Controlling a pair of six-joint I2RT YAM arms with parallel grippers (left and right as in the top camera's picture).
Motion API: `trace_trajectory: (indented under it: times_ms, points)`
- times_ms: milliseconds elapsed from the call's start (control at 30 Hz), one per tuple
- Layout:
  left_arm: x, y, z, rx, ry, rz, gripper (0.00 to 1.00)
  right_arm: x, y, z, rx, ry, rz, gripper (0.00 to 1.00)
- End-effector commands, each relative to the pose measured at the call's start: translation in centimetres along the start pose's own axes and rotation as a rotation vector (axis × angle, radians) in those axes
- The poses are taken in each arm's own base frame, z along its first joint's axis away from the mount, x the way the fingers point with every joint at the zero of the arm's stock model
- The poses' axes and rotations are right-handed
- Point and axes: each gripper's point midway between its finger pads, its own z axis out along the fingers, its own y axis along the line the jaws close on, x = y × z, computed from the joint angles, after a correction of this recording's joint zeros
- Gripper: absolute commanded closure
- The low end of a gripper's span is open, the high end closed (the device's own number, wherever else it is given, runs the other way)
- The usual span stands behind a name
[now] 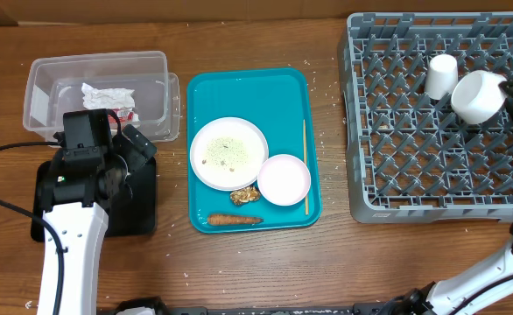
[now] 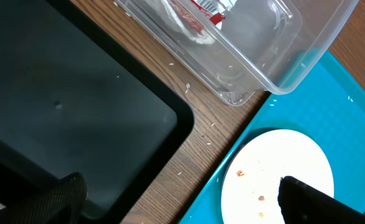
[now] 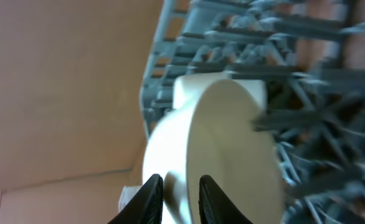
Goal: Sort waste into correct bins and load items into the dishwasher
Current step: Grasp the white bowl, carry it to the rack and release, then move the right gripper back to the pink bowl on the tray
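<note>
Overhead, cup (image 1: 441, 74) and bowl (image 1: 478, 96) are racked, bowl being released by right gripper (image 3: 179, 190); plate (image 1: 229, 153), second bowl (image 1: 284, 179), scraps (image 1: 245, 195) left; left gripper (image 2: 185, 196) wide.

Overhead straight down, wrist views close, oblique

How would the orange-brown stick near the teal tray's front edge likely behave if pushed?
The stick looks rounded and tapered, so it would probably roll, curving sideways. It is small, so likely light, and may slide on the smooth teal tray. The tray's raised rim beside it should stop it.
</note>
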Motion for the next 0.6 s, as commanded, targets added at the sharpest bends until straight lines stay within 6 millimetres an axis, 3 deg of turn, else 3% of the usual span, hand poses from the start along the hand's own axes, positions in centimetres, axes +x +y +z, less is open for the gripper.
trace_trajectory:
  times_ms: [0,133,367,467,567]
  points:
    - [-0.4,-0.2,-0.3,0.009,-0.011,-0.01,0.0,-2.2,-1.3,-1.9,0.16,-0.085,0.017,0.76]
    - [-0.4,-0.2,-0.3,0.009,-0.011,-0.01,0.0,-3.5,-1.1,-4.8,0.345,-0.171,0.007,0.72]
    - [-0.4,-0.2,-0.3,0.009,-0.011,-0.01,0.0,-4.4,3.1,-10.1,0.582,-0.352,-0.045,0.7]
    - [-0.4,-0.2,-0.3,0.009,-0.011,-0.01,0.0,-3.6,6.1,-10.3,0.583,-0.379,-0.106,0.69]
    - [-0.4,-0.2,-0.3,0.009,-0.011,-0.01,0.0,-2.1,8.8,-8.8,0.553,-0.352,-0.163,0.69]
